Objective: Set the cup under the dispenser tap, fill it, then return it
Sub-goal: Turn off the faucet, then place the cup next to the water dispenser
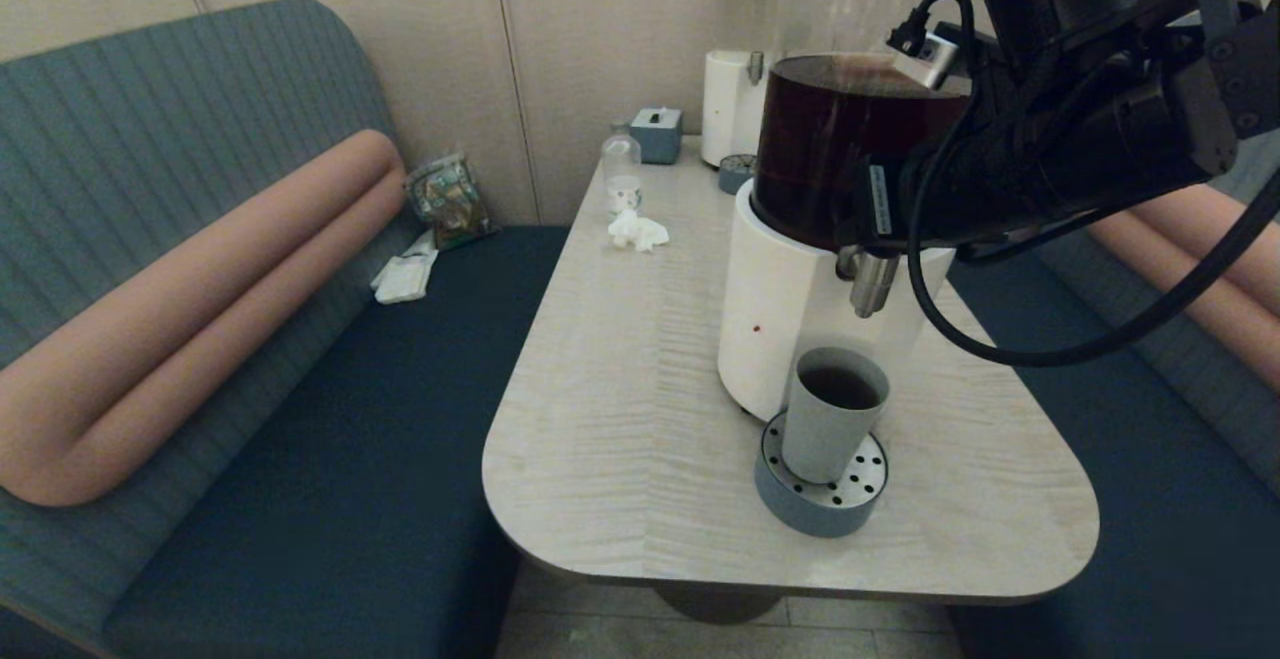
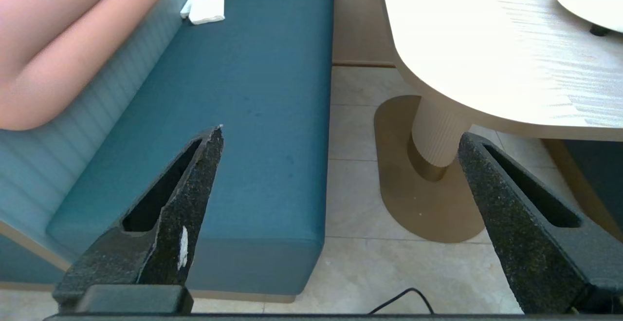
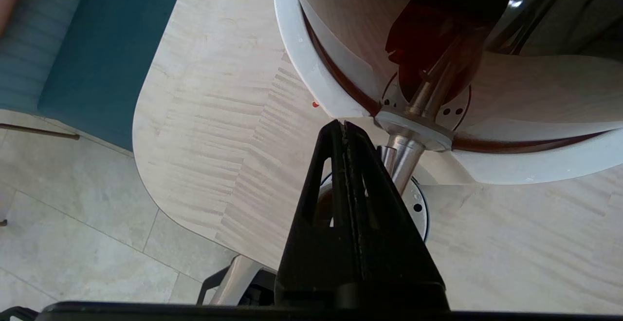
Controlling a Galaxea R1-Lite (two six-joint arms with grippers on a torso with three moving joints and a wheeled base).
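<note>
Stood upright on the drip tray [image 1: 800, 509], grey-blue cup [image 1: 833, 411], directly beneath the dispenser tap [image 1: 872, 284]. Above it at the tap, right gripper [image 3: 345, 128], fingers pressed together, holding nothing. Down beside the bench [image 2: 253, 116], left gripper [image 2: 340, 138], spread wide.

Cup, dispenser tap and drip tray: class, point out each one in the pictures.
cup [image 1: 826, 429], head view, on its grey-blue side wall.
dispenser tap [image 1: 873, 286], head view, on the metal spout.
drip tray [image 1: 790, 506], head view, on its grey-blue outer wall.
</note>
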